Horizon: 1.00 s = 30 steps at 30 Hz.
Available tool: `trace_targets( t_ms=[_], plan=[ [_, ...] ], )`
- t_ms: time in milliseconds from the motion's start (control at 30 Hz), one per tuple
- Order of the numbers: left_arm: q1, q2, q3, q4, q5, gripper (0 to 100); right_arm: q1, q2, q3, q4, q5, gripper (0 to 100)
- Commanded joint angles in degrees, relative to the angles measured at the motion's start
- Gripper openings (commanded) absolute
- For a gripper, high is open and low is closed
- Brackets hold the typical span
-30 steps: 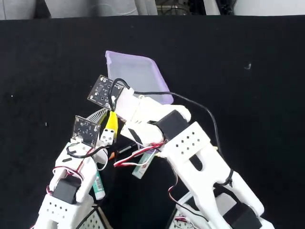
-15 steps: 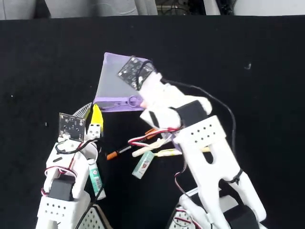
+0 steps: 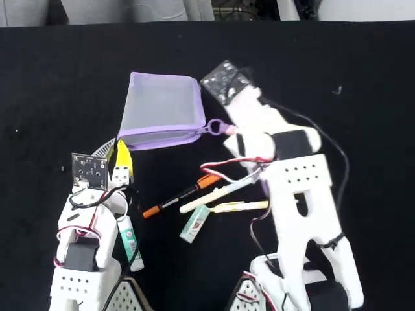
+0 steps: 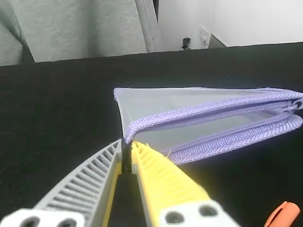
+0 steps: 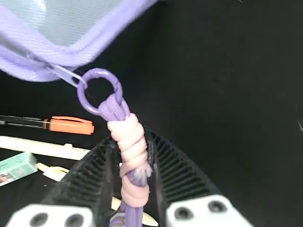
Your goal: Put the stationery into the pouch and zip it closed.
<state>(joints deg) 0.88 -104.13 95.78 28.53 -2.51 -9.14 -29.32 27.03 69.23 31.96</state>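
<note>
On the black table, the left gripper pinches the pouch corner. The right gripper, arm stretched forward, clamps the zipper cord, with the pouch just beyond.

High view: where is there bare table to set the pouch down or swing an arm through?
Widest bare table lies right of the right arm. A second patch sits left of the pouch and left arm; a strip runs beyond the pouch to the far edge. Crowded: between the arms, below the pouch, where the pens and small green box lie.
</note>
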Motion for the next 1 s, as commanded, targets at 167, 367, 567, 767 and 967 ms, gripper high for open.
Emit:
trace_targets(
  t_ms=[167,367,567,767,967],
  plan=[
    [-0.92,-0.35,0.40,-1.05,0.88,3,3.69,-1.36,-3.56,1.14,0.53,1.1],
    [1.63,-0.35,1.54,-1.05,0.53,5,3.34,-1.36,-3.56,1.41,0.53,1.1],
    [1.36,0.00,1.63,-0.62,5.80,29,3.34,-1.36,-3.56,1.49,0.53,1.1],
    [1.45,0.00,1.63,-0.70,7.74,30,3.34,-1.36,-3.56,1.49,0.53,1.1],
    [1.63,0.09,1.63,-1.14,7.38,30,3.34,-1.36,-3.56,1.49,0.53,1.1]
  ],
)
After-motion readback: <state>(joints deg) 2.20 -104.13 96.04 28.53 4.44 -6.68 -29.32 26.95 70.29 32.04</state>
